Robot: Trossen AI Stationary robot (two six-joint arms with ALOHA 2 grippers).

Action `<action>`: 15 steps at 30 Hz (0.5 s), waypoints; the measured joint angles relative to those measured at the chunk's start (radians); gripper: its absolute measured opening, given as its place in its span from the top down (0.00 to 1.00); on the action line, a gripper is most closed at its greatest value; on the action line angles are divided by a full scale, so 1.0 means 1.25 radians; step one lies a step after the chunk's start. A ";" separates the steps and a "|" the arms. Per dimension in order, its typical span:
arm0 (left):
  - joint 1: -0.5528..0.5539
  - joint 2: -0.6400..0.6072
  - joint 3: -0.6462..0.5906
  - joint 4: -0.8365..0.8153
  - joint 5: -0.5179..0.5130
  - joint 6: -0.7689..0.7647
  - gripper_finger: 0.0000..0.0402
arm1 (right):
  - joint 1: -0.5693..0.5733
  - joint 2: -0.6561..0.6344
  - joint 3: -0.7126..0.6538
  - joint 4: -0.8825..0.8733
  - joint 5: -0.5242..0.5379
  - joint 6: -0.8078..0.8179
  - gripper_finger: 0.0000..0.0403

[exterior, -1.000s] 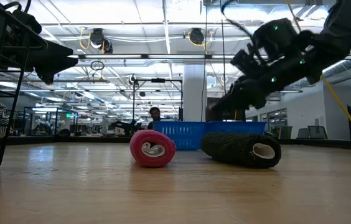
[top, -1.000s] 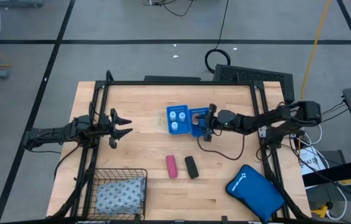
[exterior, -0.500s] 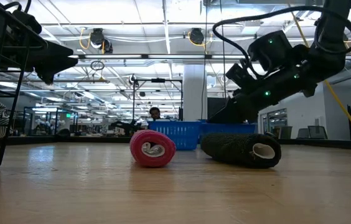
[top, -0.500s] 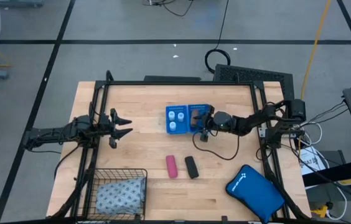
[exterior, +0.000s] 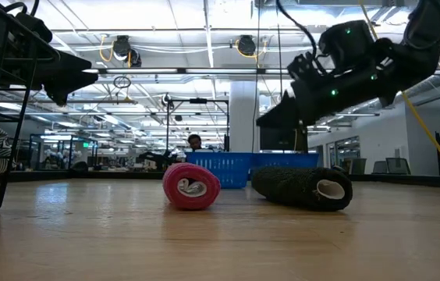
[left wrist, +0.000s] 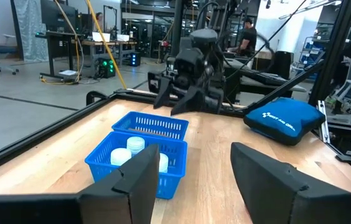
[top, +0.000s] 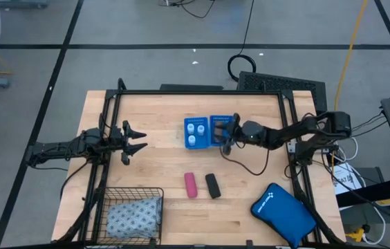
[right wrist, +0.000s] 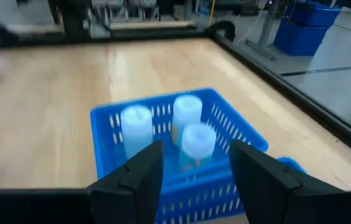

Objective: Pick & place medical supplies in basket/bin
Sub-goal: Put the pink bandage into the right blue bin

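Note:
Two blue trays sit side by side mid-table with three white vials upright in the left one, seen also in the right wrist view. My right gripper hovers open just above the right tray, nothing between its fingers. A pink roll and a black roll lie on their sides nearer the front. A grey-blue dotted pack lies inside the black wire basket at the front left. My left gripper waits open at the table's left.
A large bright-blue zip pouch lies at the front right corner. A black frame rail runs around the tabletop. Bare wood lies between the trays and my left gripper, and between the rolls and the basket.
My right gripper dipped toward the right tray, then rose again and tipped closer to level, rolling a little at the wrist. Its fingers stayed apart throughout.

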State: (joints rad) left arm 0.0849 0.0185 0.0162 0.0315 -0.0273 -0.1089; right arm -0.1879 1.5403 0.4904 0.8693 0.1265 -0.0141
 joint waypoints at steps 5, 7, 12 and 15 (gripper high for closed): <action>0.000 0.000 0.000 0.000 0.000 0.000 0.52 | 0.001 -0.078 0.000 -0.027 0.000 0.045 0.57; 0.000 0.000 0.000 0.000 0.000 0.000 0.53 | 0.004 -0.115 0.000 -0.056 0.000 0.063 0.57; 0.000 0.000 0.000 0.000 0.000 0.000 0.56 | 0.053 -0.217 0.000 -0.132 0.000 0.068 0.53; 0.000 0.000 0.000 0.000 0.000 0.000 0.57 | 0.117 -0.265 0.000 -0.136 0.000 0.081 0.46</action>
State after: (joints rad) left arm 0.0848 0.0185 0.0162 0.0313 -0.0273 -0.1089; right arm -0.0412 1.2094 0.4908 0.6998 0.1269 0.0866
